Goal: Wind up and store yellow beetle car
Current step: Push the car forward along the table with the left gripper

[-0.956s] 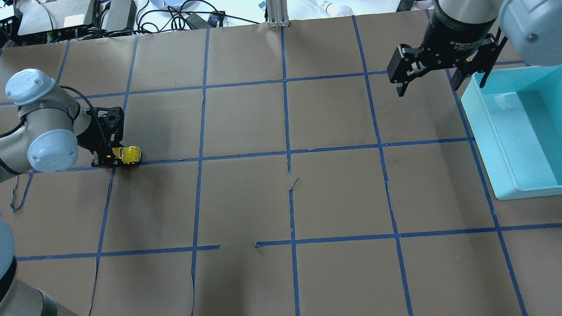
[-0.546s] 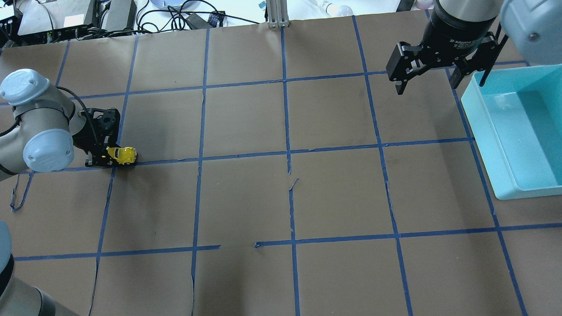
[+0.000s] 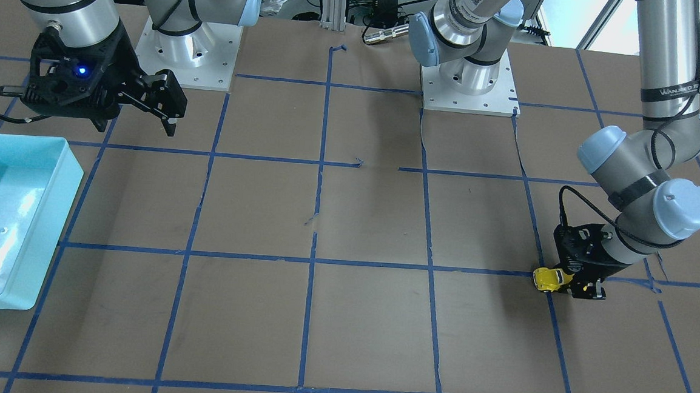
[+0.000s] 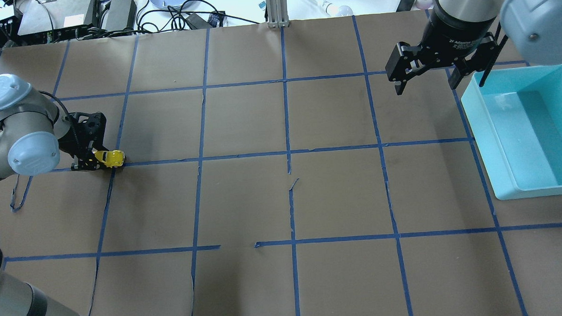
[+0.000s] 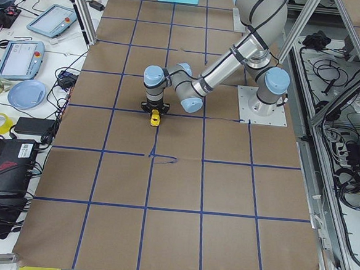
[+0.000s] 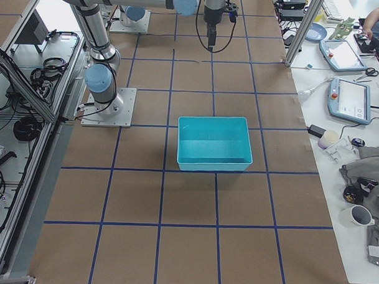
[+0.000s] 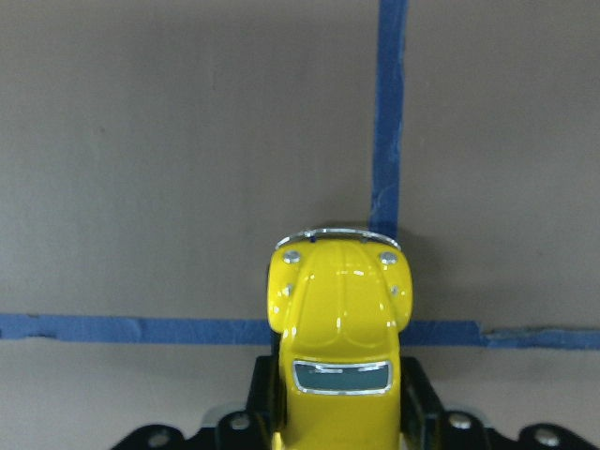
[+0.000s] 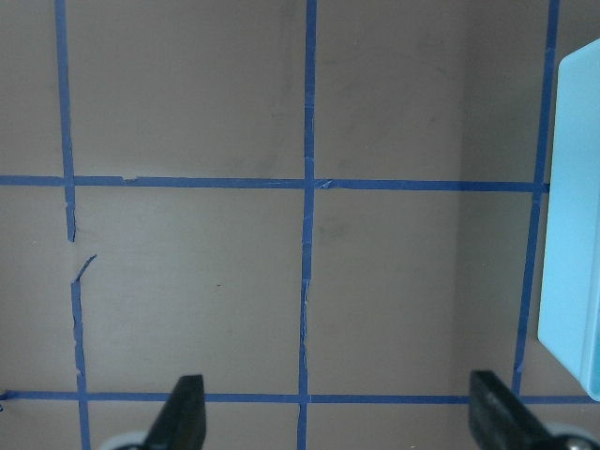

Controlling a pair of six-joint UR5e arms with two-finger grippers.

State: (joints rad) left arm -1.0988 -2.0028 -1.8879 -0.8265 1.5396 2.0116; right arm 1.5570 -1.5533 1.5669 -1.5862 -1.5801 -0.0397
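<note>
The yellow beetle car (image 4: 113, 158), wheels down on a blue tape line (image 4: 192, 158) far to the robot's left, is pinched at its rear by the left gripper (image 4: 95, 160), which has dragged it backward, likely loading the spring, its nose facing the far-off teal bin (image 4: 482, 151) beside the wide-open, empty right gripper (image 4: 425, 86).

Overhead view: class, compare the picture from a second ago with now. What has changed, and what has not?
The left gripper, shut on the yellow beetle car, has drawn it tail first toward the robot's left. The right gripper stayed open beside the teal bin, which has not moved.
</note>
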